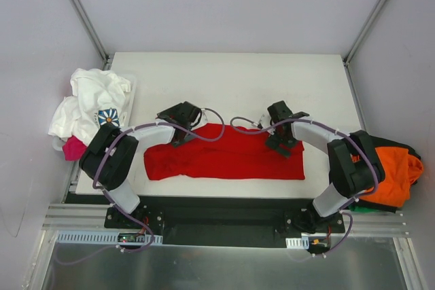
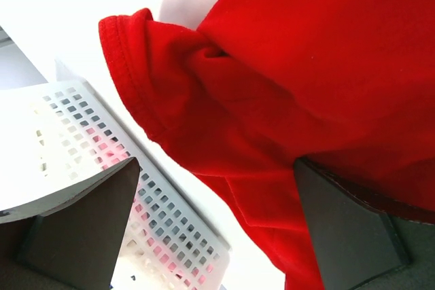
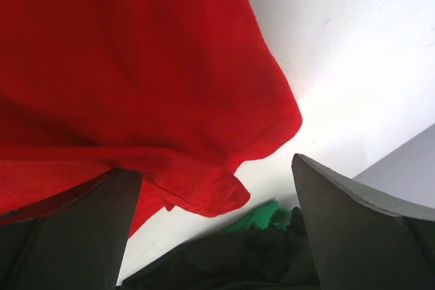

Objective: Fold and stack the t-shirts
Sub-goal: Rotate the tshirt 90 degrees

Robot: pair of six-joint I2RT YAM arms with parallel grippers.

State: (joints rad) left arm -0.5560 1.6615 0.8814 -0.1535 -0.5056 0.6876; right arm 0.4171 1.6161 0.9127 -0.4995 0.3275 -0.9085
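At 9 o'clock on the white table, a white t-shirt with a blue square flower print lies heaped in a white perforated basket, with a pink t-shirt showing at the heap's near side.

Just right of the basket, the left gripper hangs over the far left corner of the red t-shirt. Its jaws stand wide apart and released, gripping nothing. In the left wrist view a bunched, hemmed sleeve lies ahead of the spread fingers. Whether they touch the cloth cannot be told.

The red t-shirt lies at 6 o'clock on the table as a long flattened band running left to right, between the two arms.

The right gripper sits over the far right corner of the red t-shirt, its jaws also spread and holding nothing. The shirt's hemmed corner lies between its fingers in the right wrist view.

At 3 o'clock, at the table's right edge, an orange t-shirt is piled on green cloth and dark cloth.
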